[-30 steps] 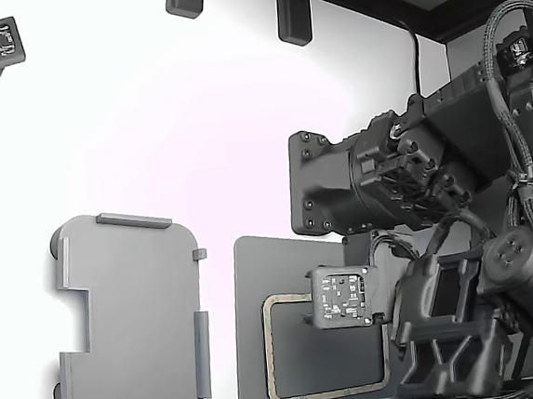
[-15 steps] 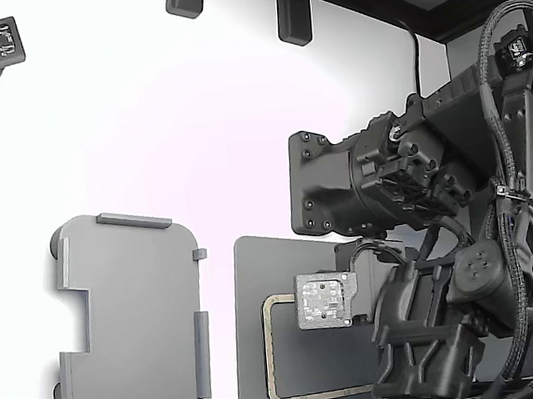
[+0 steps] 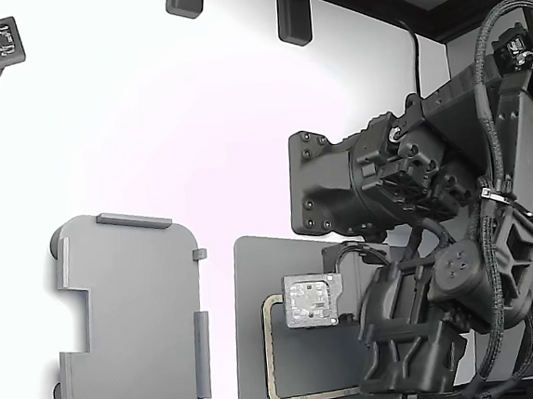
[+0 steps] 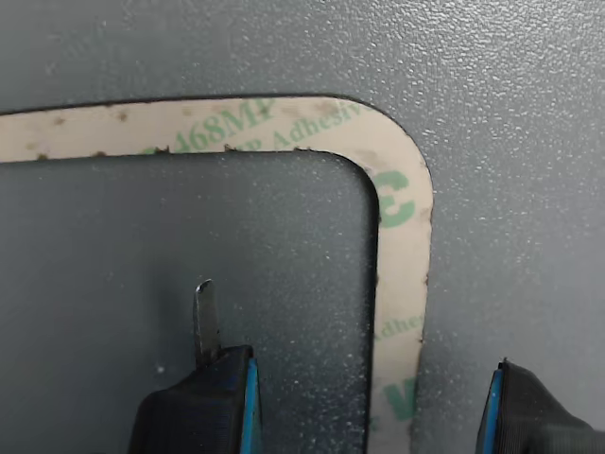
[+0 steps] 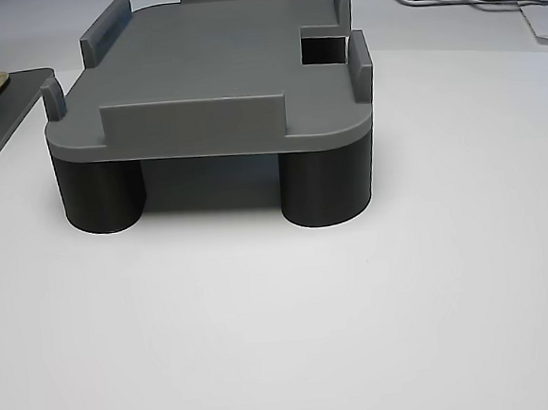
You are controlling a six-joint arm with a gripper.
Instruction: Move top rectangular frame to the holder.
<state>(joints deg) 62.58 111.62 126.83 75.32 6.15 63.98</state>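
Tan paper with green adhesive-tape print is what the top rectangular frame (image 4: 402, 236) looks like from my wrist view: a thin, flat outline with rounded corners, lying flush on the dark grey pad (image 3: 251, 322). I judge it very light and floppy, more film than plate, likely to bend or curl if lifted by one point, and possibly tacky where the liner meets the pad. Its speckled edges suggest it could tear or crease easily.

My tool (image 4: 364, 397) is open, its two blue-edged fingertips (image 4: 232, 392) spread apart, with one long side of the frame running between them near a corner. Neither tip touches the strip, as far as I can tell. A thin metal blade sticks out from one finger, which seems meant for getting under the edge.

I would pinch across that narrow strip close to the corner, where the band is stiffest.

On the white worktop (image 3: 194, 122), the holder (image 3: 132, 319) stands empty to the exterior view's left of the pad, raised on round feet.
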